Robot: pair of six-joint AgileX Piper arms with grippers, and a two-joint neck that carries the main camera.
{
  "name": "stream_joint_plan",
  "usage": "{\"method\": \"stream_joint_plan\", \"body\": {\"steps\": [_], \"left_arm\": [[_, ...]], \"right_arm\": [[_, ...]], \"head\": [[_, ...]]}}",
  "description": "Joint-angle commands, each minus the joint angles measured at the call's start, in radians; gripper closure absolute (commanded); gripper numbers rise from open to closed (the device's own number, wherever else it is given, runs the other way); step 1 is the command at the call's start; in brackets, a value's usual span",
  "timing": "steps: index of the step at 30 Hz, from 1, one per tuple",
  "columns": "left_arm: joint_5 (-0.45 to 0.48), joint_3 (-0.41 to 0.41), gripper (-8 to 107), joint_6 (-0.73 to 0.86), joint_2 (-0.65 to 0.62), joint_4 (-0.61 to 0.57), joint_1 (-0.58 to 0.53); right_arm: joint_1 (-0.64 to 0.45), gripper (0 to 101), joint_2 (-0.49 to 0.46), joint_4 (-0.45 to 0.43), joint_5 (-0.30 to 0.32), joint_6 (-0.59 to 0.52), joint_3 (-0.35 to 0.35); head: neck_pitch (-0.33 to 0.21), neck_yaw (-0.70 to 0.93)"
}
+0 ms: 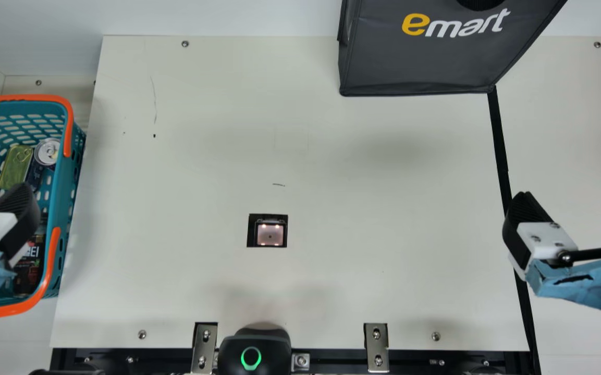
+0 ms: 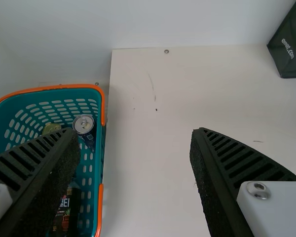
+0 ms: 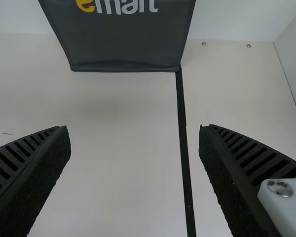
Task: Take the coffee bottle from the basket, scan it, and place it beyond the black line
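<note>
The left hand (image 2: pixel 134 136) and right hand (image 3: pixel 134 131) are hanging wide open, holding nothing. What is probably the coffee bottle (image 2: pixel 65 212) is resting in the basket (image 1: pixel 59 200). Picking seems to be pending, calling for the left hand's lining up and lowering.

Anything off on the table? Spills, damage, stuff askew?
Only minor: the cream table has a thin scratch-like line and dark speck toward the basket, plus a short dash just beyond the scanner window. No spill visible.
</note>
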Motion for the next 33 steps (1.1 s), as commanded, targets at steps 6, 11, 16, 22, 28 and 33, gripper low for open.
{"method": "stream_joint_plan", "body": {"steps": [6, 11, 16, 22, 28, 33], "left_arm": [[0.000, 0.000, 9, 0.000, 0.000, 0.000, 0.000], [0.000, 0.000, 9, 0.000, 0.000, 0.000, 0.000], [0.000, 0.000, 9, 0.000, 0.000, 0.000, 0.000], [0.000, 0.000, 9, 0.000, 0.000, 0.000, 0.000], [0.000, 0.000, 9, 0.000, 0.000, 0.000, 0.000], [0.000, 0.000, 9, 0.000, 0.000, 0.000, 0.000]], "right_arm": [[0.000, 11, 0.000, 0.000, 0.000, 0.000, 0.000], [0.000, 11, 0.000, 0.000, 0.001, 0.000, 0.000], [0.000, 11, 0.000, 0.000, 0.001, 0.000, 0.000], [0.000, 11, 0.000, 0.000, 0.001, 0.000, 0.000], [0.000, 11, 0.000, 0.000, 0.001, 0.000, 0.000], [0.000, 11, 0.000, 0.000, 0.001, 0.000, 0.000]], "head": [[-0.026, 0.142], [-0.026, 0.258], [-0.026, 0.351], [-0.026, 0.351], [-0.026, 0.351], [-0.026, 0.351]]}}
